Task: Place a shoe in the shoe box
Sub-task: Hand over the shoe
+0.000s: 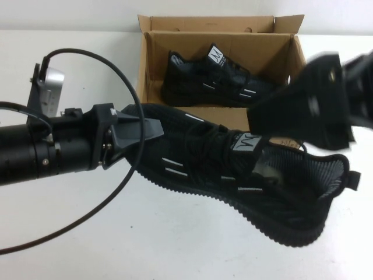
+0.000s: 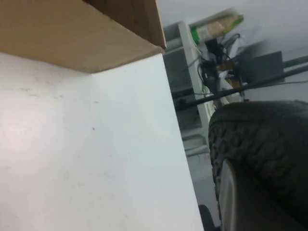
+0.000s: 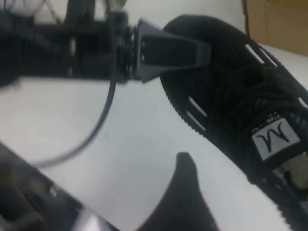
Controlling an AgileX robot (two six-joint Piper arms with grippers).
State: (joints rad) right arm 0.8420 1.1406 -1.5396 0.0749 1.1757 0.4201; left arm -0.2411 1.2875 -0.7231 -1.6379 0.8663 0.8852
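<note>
A black knit shoe [image 1: 245, 175] with white dashes is held up slantwise in front of the brown shoe box [image 1: 152, 64], toe to the left. My left gripper [image 1: 145, 129] comes in from the left and is shut on that toe; its finger [image 3: 168, 48] lies over the toe cap, and the ridged sole [image 2: 260, 144] shows at the right of the left wrist view. My right gripper [image 1: 274, 125] is blurred above the shoe's tongue and collar, open, holding nothing. One of its fingers [image 3: 185, 192] shows beside the shoe's tongue tag [image 3: 274, 137].
A second identical shoe [image 1: 215, 79] lies inside the box, along its far side. A black cable [image 1: 111, 76] loops from the left arm over the white table [image 1: 116, 245]. The box's corner [image 2: 72, 38] is close to the left gripper.
</note>
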